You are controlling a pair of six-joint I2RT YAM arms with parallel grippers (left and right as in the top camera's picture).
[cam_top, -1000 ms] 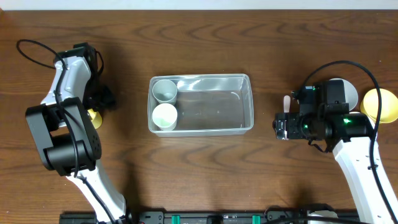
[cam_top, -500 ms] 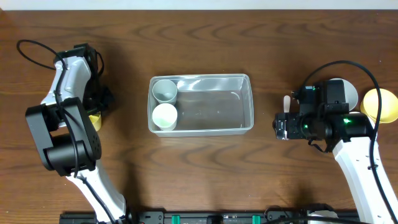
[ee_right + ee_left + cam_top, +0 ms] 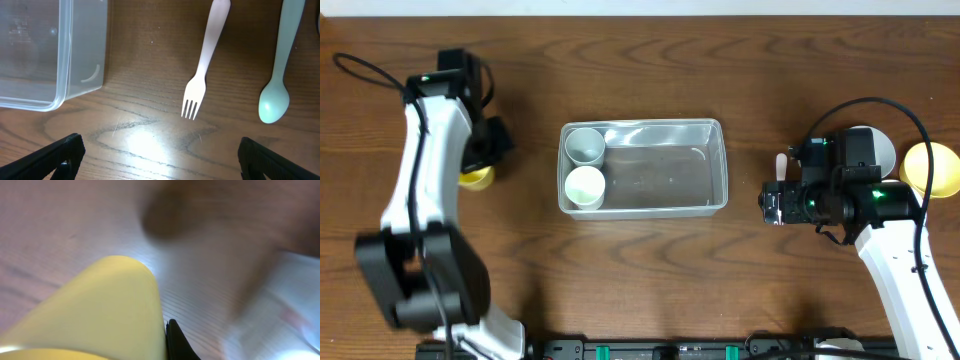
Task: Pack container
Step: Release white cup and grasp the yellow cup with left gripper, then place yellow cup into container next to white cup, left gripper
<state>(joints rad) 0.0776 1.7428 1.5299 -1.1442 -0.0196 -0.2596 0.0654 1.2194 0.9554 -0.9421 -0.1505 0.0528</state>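
The step in hand looks like carrying the yellow cup over to the container. Your left fingers are closed tight on that cup. The left wrist view is too smeared to show which part of the wall they pinch, so steer by the overhead. Raise the cup until its base will clear the container's rim, then travel straight towards the container without jerks, since a light cup held by one wall can swing. A grey cup and a white cup stand side by side inside the container at the end nearest your left arm. Aim for the bare floor just beyond them and pass above their rims rather than between them. Lower until the cup rests on the floor before you let the fingers part.

The container lies in the middle of the tabletop, its long side running across the overhead view. Your left fingers are well apart from it, out past the end that holds the two cups. Your right fingers stand wide with nothing between them, near the container's opposite end, whose rounded corner shows in the right wrist view. A pale pink fork and a mint spoon lie on the tabletop off that end, the fork nearer the container. Neither touches the right fingers.
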